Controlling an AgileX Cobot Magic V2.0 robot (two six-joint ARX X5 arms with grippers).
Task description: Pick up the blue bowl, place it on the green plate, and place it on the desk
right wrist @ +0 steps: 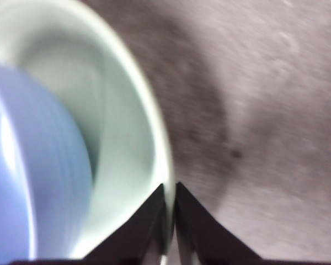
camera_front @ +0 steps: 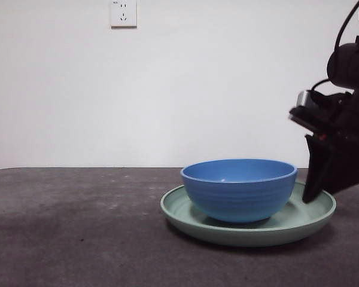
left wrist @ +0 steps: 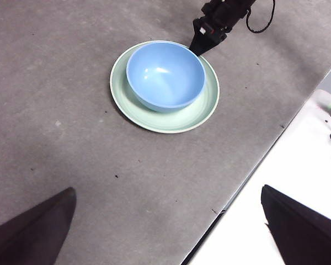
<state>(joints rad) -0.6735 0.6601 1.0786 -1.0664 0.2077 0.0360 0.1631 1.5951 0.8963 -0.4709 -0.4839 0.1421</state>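
Note:
The blue bowl (camera_front: 239, 191) (left wrist: 165, 74) (right wrist: 22, 182) sits inside the green plate (camera_front: 251, 234) (left wrist: 166, 120) (right wrist: 127, 138), and the plate lies on the desk (camera_front: 78, 227) (left wrist: 55, 110) (right wrist: 265, 110). My right gripper (camera_front: 314, 192) (left wrist: 201, 45) (right wrist: 170, 194) is at the plate's edge, its two jaws pinched together over the thin rim. The rim runs down between them in the right wrist view. My left gripper (left wrist: 168, 190) hangs high above the desk, away from the plate, open and holding nothing.
A white surface (left wrist: 281, 193) borders the desk's edge in the left wrist view. A white wall with a socket (camera_front: 123, 13) stands behind the desk. Bare desk stretches to the plate's left in the front view.

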